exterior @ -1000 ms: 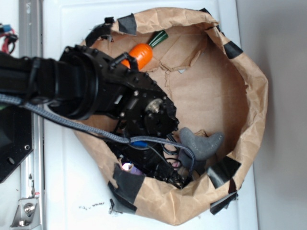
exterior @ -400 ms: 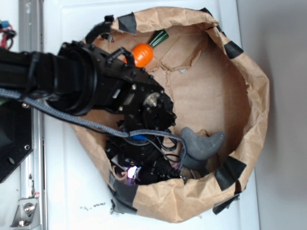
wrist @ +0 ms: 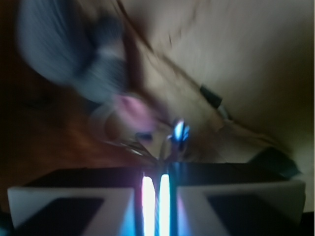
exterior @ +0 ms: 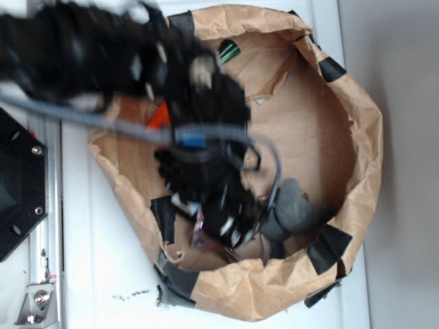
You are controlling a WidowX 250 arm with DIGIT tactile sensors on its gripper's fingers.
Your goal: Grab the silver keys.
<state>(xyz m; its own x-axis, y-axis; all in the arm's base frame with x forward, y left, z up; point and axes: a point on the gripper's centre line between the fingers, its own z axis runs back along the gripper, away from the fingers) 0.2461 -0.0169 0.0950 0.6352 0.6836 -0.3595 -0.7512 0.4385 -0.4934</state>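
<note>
Arm blurred. Gripper (wrist: pixel 153 194) jaws nearly together, a thin bright gap between; keys (wrist: pixel 170 142) and pink tag sit just beyond the tips, seemingly pinched, though blur leaves that unsure. Gray lump (exterior: pixel 296 209) lies right of the gripper. Judged step: lifting; next, raise steadily clear of the bag (exterior: pixel 357 144).

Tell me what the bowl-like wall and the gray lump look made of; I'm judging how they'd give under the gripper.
The wall looks like matte brown paper: creased, torn, patched with black tape. The gray lump looks matte, rounded, maybe foam or rubber; blur leaves that open.
</note>
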